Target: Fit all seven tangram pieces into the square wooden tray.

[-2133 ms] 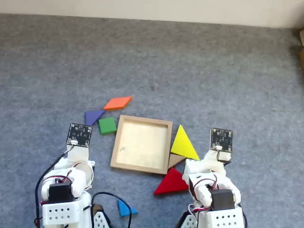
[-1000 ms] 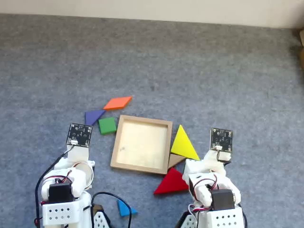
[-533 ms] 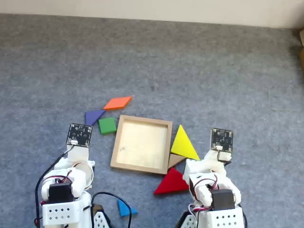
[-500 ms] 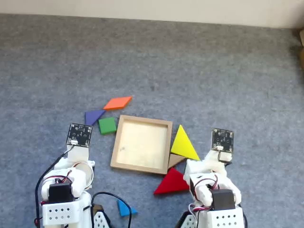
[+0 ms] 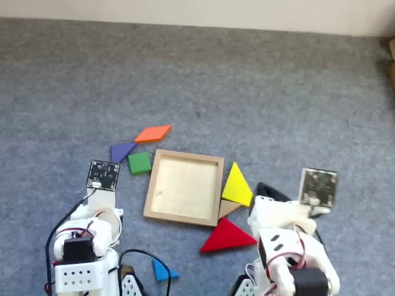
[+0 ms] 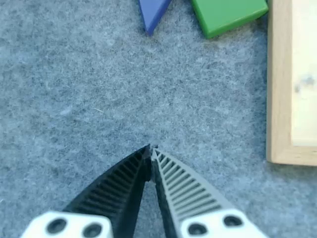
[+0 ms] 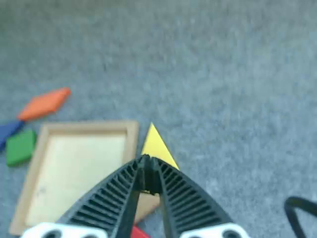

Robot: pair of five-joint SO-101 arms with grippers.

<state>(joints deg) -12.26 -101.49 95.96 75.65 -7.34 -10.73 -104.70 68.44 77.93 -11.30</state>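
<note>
The square wooden tray [image 5: 152,191] lies between the two arms with nothing in it. An orange parallelogram [image 5: 152,133], a dark blue triangle [image 5: 121,150] and a green square [image 5: 139,162] lie by its far left corner. Against its right side lie a yellow triangle [image 5: 237,185], a small tan triangle [image 5: 227,208] and a red triangle [image 5: 227,236]. A small light blue triangle [image 5: 162,270] sits near the left arm's base. My left gripper [image 6: 150,148] is shut over bare carpet, short of the green square [image 6: 228,12]. My right gripper [image 7: 147,161] is shut and raised above the yellow triangle [image 7: 157,144].
Grey carpet covers the table, with wide free room beyond the pieces. A black cable [image 5: 139,254] loops by the left arm's base, and another cable [image 7: 302,208] shows in the right wrist view. The tray's rim [image 6: 277,99] runs beside my left gripper.
The right arm has risen and swung to the right, so its wrist camera now looks over the tray from higher up. The left arm and all pieces stay put.
</note>
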